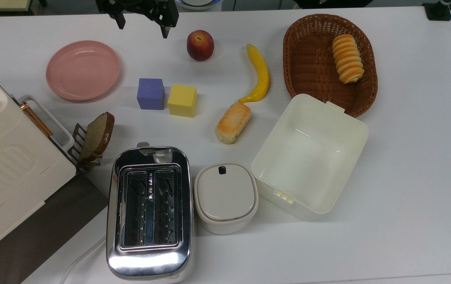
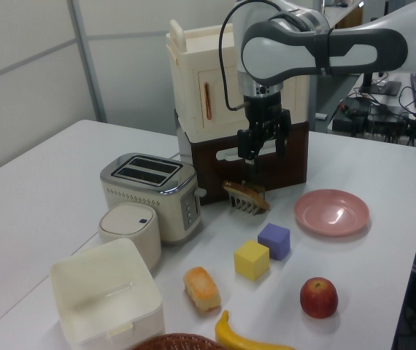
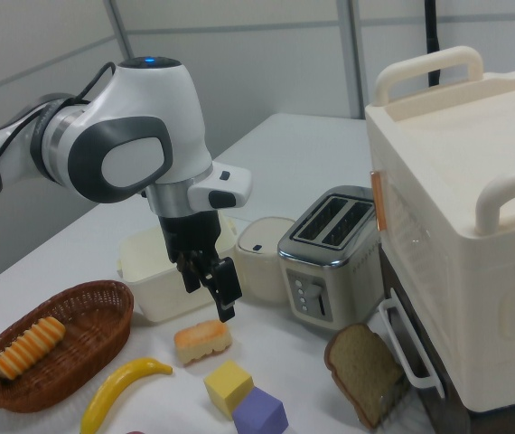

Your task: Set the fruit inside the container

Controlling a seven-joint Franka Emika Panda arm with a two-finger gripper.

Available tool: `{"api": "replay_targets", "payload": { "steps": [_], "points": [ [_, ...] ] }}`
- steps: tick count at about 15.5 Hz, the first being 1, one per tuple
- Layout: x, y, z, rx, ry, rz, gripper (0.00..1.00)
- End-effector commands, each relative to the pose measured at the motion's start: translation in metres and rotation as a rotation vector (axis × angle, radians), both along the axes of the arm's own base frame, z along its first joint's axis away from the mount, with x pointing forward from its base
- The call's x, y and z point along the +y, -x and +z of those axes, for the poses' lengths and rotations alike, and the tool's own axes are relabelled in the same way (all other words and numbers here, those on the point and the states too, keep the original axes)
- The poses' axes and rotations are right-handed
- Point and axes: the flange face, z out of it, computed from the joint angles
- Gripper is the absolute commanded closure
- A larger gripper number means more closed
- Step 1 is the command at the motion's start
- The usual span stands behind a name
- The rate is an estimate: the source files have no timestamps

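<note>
Top view, container (image 1: pixel 353 130) empty, fruit (image 1: pixel 200 45) outside

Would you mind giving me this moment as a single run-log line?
gripper: open, raised, holding nothing | fruit: on table, untouched | container: empty, upright beside wicker basket | step: approach not yet made

No readable text anywhere on the bench.
The toaster (image 1: pixel 149 211) carries a small marking between its two slots in the top view, but the characters cannot be made out; no label, brand, number or sign reads elsewhere.
</note>
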Motion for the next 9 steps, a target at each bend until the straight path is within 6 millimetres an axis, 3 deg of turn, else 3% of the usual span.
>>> {"api": "replay_targets", "payload": {
  "steps": [1,9],
  "points": [
    [0.0031,0.0039,0.0035,0.013,-0.015,0.012,0.0],
    [-0.0015,0.0055,0.0061,0.007,-0.019,-0.002,0.0]
  ]
}}
